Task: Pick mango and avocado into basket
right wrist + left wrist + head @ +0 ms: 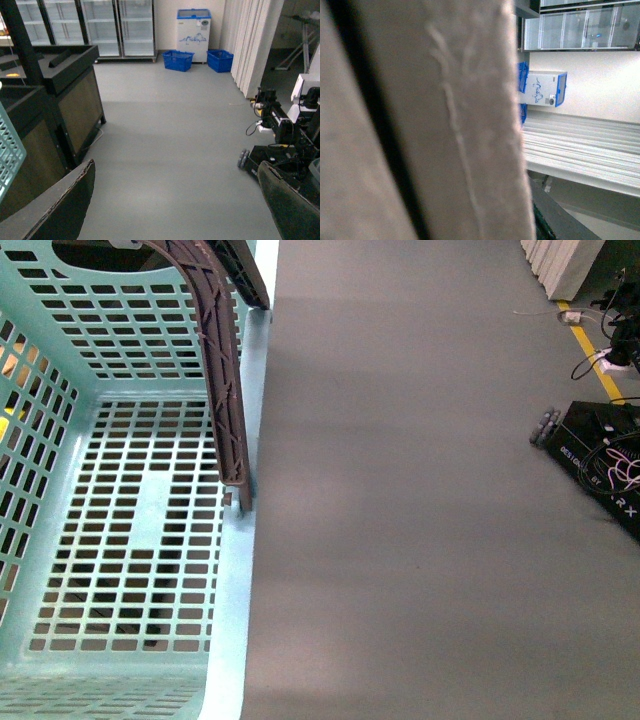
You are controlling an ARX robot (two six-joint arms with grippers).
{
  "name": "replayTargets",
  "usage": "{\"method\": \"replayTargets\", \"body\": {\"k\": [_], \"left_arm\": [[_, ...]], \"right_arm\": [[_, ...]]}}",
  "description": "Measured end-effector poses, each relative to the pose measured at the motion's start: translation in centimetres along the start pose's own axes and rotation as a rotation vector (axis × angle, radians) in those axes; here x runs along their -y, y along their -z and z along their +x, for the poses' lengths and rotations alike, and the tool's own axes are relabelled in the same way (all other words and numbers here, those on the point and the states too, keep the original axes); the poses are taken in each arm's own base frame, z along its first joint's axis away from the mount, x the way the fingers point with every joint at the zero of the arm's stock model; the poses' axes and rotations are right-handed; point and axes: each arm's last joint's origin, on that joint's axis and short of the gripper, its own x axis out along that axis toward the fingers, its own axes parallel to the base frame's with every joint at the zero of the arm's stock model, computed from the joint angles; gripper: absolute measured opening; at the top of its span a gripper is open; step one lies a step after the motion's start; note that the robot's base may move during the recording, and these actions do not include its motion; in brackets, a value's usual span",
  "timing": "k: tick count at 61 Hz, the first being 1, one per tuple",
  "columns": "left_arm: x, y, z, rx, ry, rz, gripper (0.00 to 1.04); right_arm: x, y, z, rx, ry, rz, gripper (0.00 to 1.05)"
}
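Seek the mango and avocado first, unseen in every view; count on an empty basket beside bare floor, brown handle along its right rim. Use the right gripper, spread wide and holding nothing; treat the left gripper's state as unknowable, hidden behind a blurred beige surface. Grasp across each fruit's narrow width.
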Motion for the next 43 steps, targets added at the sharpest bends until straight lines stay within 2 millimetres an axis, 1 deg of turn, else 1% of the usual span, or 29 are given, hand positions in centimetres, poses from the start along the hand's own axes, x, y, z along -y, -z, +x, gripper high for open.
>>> {"method": "replayTargets", "body": {"k": [24,26,32,43], "left_arm": [[0.00,0.00,0.00,-0.001,0.000,0.000,0.29],[0.00,0.01,0.00,-0.002,0.000,-0.019,0.28],[0.00,0.07,-0.02,-0.002,0.000,-0.002,0.28],[-0.03,0.37,-0.09,-0.038,-0.002,-0.011,0.27]], "right_arm": [[0.00,0.00,0.00,0.000,0.000,0.000,0.96],[0.00,0.00,0.00,0.000,0.000,0.000,0.96],[0.00,0.00,0.00,0.000,0.001,0.000,0.96],[0.01,0.00,0.00,0.000,0.003,0.000,0.96]]}}
